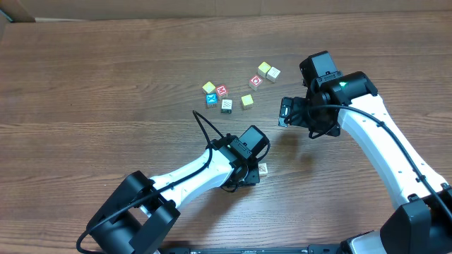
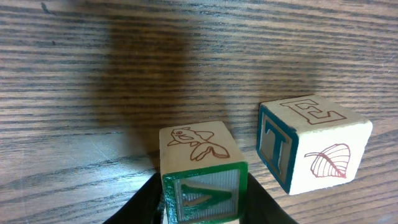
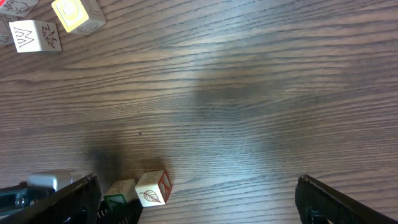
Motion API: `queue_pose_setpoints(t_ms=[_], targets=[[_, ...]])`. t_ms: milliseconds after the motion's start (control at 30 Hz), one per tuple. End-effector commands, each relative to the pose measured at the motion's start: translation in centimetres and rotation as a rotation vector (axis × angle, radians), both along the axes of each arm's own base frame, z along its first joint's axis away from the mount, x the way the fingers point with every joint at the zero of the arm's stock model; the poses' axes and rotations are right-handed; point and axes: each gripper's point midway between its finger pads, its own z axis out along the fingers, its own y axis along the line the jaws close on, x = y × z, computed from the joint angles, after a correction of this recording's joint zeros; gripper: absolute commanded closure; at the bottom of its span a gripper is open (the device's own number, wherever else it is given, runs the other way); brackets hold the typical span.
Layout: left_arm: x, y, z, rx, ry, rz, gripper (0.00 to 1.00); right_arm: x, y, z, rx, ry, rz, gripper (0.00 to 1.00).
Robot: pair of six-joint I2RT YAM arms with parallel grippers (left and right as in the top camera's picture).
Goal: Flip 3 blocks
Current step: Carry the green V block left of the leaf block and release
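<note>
Black fingers, left gripper (image 2: 204, 179): the jaws stand partly apart, with one finger (image 2: 144, 204) at each lower flank of the fish block (image 2: 199, 144). The fingers lie against or just beside the cube. Whether they press it cannot be told.

Fish block: pale wooden cube standing flat on the table (image 1: 106, 85).
- Side face: a fish outline in red-brown.
- Top face: a green border around the letter A.
- Its lowest edge is cut off by the picture.

Leaf block (image 2: 314, 149): pale wooden cube just beside the fish block, on the right in the left wrist view. A narrow gap of bare table separates the two, and this cube is turned a little out of line. It sits outside the jaws, touched by neither finger.
- Side face: the letter E in red-brown.
- Face toward the fish block: a teal-blue frame around the letter T.
- Top face: a red-brown leaf.

Left arm: white links with black joints, reaching in from the lower left edge of the overhead view. The leaf block shows as a pale speck at the gripper's right side.

Right gripper (image 3: 198, 186): the jaws are spread wide with nothing between them, held above bare table. It is up and to the right of the left gripper, well apart from both blocks.

Cluster of eight cubes (image 1: 246, 101): loose on the table beyond the left gripper, near the right gripper. It includes yellow-topped, red-faced, teal-faced and cream cubes, none of them touched by a gripper.

Table: brown wood-grain surface.
</note>
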Motion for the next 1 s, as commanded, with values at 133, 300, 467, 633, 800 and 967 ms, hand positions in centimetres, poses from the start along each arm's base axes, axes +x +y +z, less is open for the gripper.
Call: queue_pose_setpoints(t_ms=[133, 300, 467, 633, 800, 967], targets=[[0.2, 0.5, -0.3, 0.028, -0.018, 0.019, 0.64, -0.1, 0.0, 0.8, 0.013, -0.024, 0.003, 0.0], [0.6, 0.5, 0.1, 0.028, -0.044, -0.002, 0.61, -0.1, 0.0, 0.8, 0.013, -0.024, 0.003, 0.0], [1.5, 0.9, 3.0, 0.014, -0.14, -0.004, 0.58, 0.0, 0.0, 0.8, 0.014, -0.025, 0.003, 0.0], [2.2, 1.2, 6.6, -0.028, -0.243, -0.013, 0.43, 0.0, 0.1, 0.8, 0.015, -0.028, 0.003, 0.0], [4.2, 2.8, 7.5, -0.002, -0.312, -0.005, 0.26, 0.0, 0.2, 0.8, 0.024, -0.025, 0.006, 0.0], [8.4, 5.9, 7.1, -0.022, -0.322, 0.025, 0.25, -0.2, 0.5, 0.8, 0.034, -0.022, 0.019, 0.0]])
